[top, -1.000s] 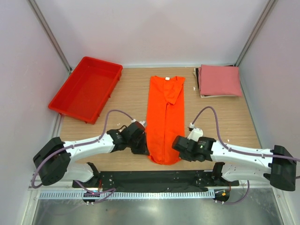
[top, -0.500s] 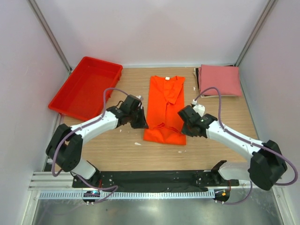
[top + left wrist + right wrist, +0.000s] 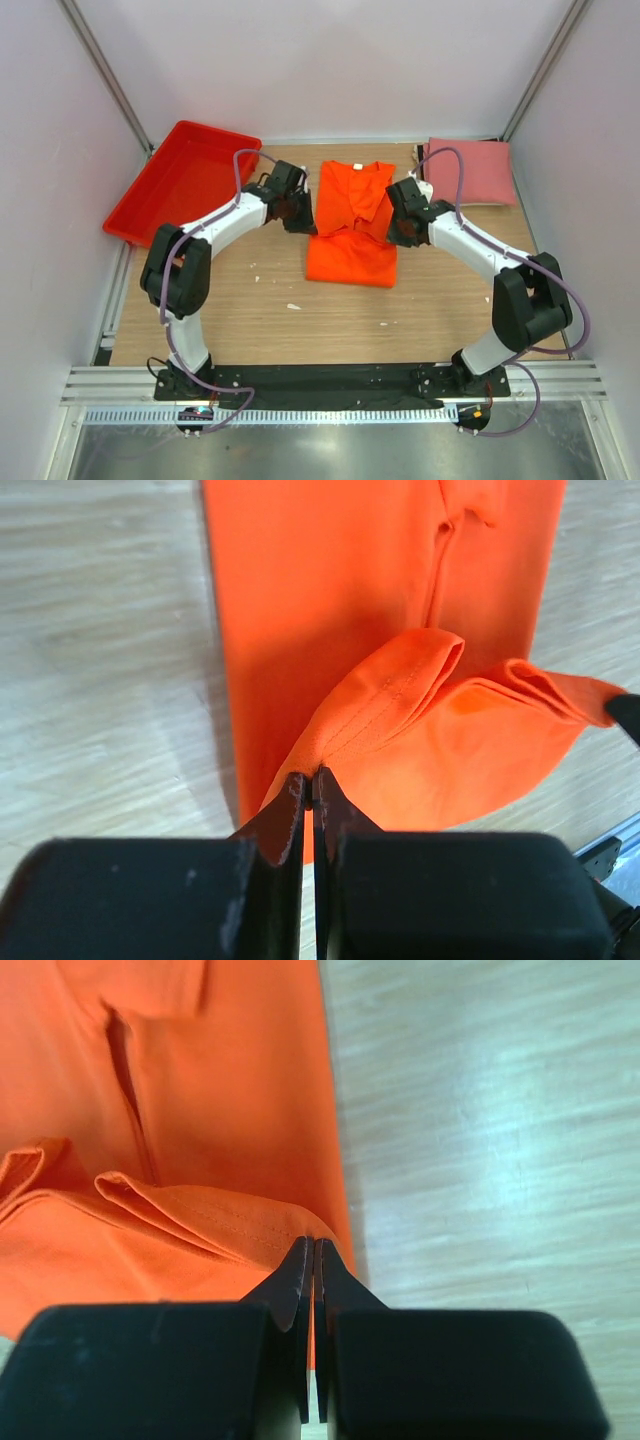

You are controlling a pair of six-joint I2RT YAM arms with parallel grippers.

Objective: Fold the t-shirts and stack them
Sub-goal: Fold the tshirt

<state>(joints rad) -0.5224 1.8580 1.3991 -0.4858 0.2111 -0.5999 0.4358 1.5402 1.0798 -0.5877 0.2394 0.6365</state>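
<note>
Two arms fold the orange t-shirt [image 3: 352,255] in half.
Left gripper [image 3: 311,780] and right gripper [image 3: 313,1250], each clamped on its hem, have carried it toward the collar.

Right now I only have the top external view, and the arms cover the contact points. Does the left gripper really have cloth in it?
Observer: Yes. Its wrist camera shows the left gripper shut on the stitched hem of the orange t-shirt.
Operator: And the other side?
Observer: The right gripper is shut on the hem too, at the shirt's side edge next to bare table.
Operator: Is the hem stretched taut between them?
Observer: No. Both wrist views show it sagging in loose folds above the flat layer.
</note>
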